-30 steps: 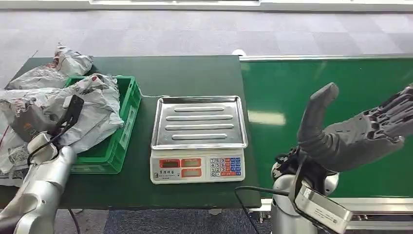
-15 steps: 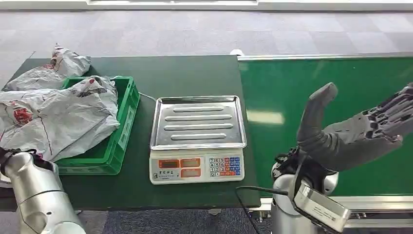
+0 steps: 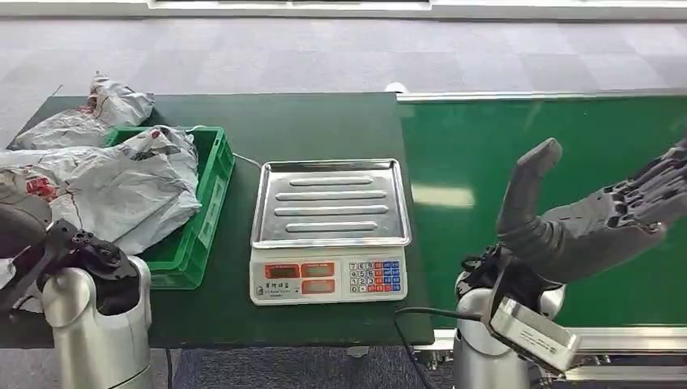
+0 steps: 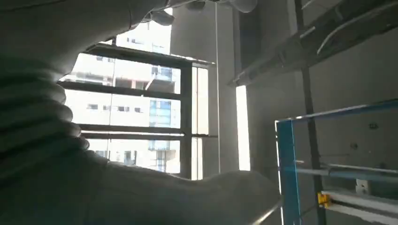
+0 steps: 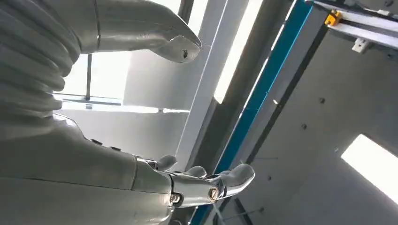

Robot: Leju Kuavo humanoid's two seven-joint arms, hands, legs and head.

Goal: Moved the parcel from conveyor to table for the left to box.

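Observation:
Several crumpled grey-white parcel bags (image 3: 121, 186) lie heaped in and beside a green crate (image 3: 212, 186) at the table's left end. My left hand (image 3: 18, 231) is at the front left corner of the table, just below the parcels, and holds nothing. In the left wrist view the left hand (image 4: 141, 187) faces the ceiling, thumb and fingers apart. My right hand (image 3: 595, 219) hovers palm up over the green conveyor belt (image 3: 486, 154), fingers spread and thumb raised. In the right wrist view the right hand (image 5: 94, 154) is bare.
A weighing scale (image 3: 328, 227) with a steel tray stands mid-table, between crate and conveyor. The dark green table (image 3: 308, 121) butts against the conveyor's left end. More parcel bags (image 3: 97, 109) lie behind the crate. Grey carpet floor lies beyond.
My left arm has drawn back from the parcels in the crate toward the table's front left corner, with its wrist turned upward. The right hand has stayed in place.

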